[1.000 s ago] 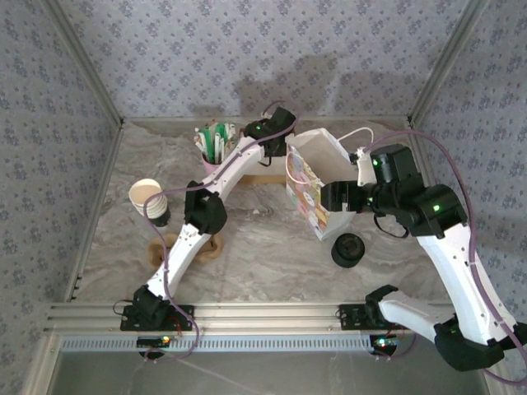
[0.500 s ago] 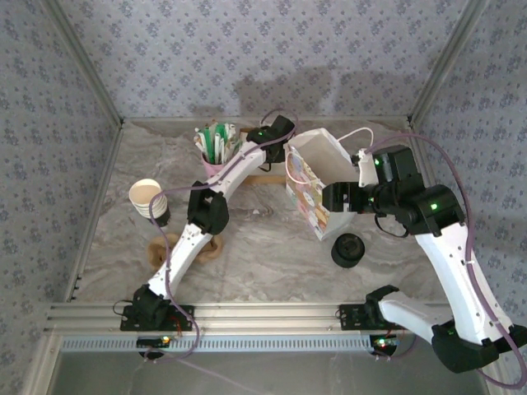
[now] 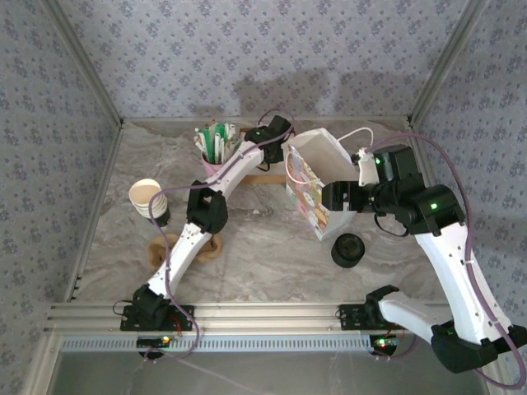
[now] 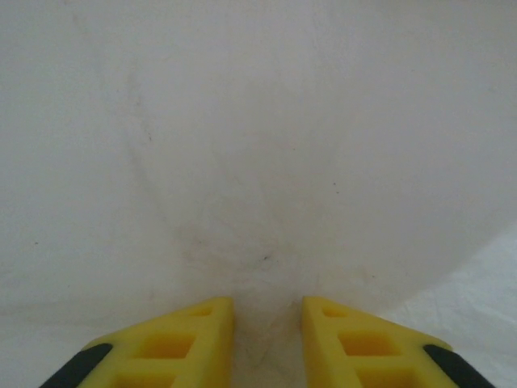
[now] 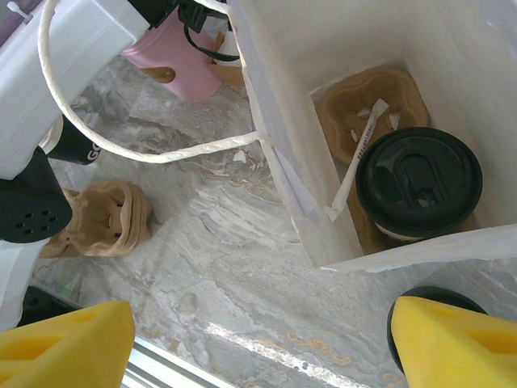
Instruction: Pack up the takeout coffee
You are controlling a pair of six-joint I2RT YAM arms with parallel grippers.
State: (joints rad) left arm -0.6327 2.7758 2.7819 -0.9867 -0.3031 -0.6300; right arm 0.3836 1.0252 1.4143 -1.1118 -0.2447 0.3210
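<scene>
The takeout coffee [image 5: 418,182], a cup with a black lid, stands in a tan carrier [image 5: 355,105] at the bottom of the open white paper bag [image 3: 317,177], with a paper-wrapped straw [image 5: 359,149] beside it. My right gripper [image 5: 262,347] hangs open above the bag's near edge, nothing between its yellow fingers [image 5: 65,347]. My left gripper [image 4: 268,311] is low over the white napkins in the tan box at the back, left of the bag. Its jaws stand narrow with creased paper between them; whether they pinch it is unclear.
A pile of black lids [image 3: 348,249] lies just in front of the bag. A stack of lidless cups [image 3: 146,197] stands at the left, a pink cup of sticks [image 3: 216,148] at the back, and tan carriers [image 5: 105,218] near the left arm. The bag's cord handle [image 5: 145,149] loops out leftward.
The left wrist has moved down at the white napkins. The right arm and the bag have stayed put.
</scene>
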